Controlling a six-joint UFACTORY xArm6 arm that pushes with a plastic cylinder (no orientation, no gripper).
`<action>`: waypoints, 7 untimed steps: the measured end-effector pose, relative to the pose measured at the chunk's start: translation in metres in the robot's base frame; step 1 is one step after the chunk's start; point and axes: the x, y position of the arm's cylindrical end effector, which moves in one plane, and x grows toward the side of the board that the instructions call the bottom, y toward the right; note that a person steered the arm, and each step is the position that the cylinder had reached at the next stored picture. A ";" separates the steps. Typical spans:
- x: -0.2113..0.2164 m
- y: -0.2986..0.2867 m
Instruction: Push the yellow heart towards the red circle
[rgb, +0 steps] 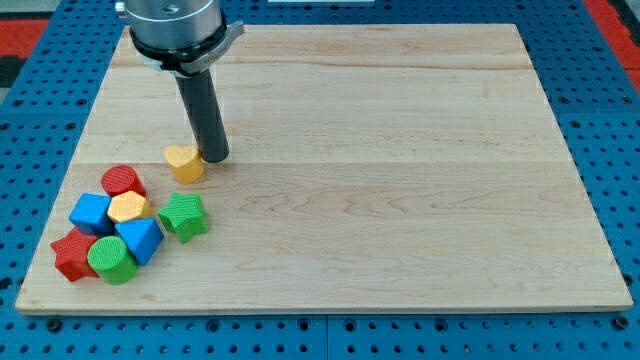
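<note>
Yellow heart (184, 162) lies on the left part of the wooden board (400, 180), a little farther from the view's bottom than the cluster of other blocks. My tip (216, 158) stands just beside the heart on its right side, touching it or almost touching it; I cannot tell which. The rod has no jaws, so nothing is spread or pinched: it is only a straight dark rod coming down from the round metal mount (178, 25) at the view's top. The red circle (122, 181) is near the heart, to its left and nearer to the view's bottom, with a small gap of bare wood between them. Directly below the red circle the yellow hexagon (130, 207) touches it, and the blue cube (90, 212) sits at the left of the hexagon. The green star (184, 216) is at the right of the hexagon, a little apart. Nearer still are the blue triangle (141, 239), the green circle (111, 259) and the red star (72, 255), all packed close together at the board's near left corner.
</note>
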 end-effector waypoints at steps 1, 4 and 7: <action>-0.007 -0.002; -0.012 -0.002; -0.001 -0.042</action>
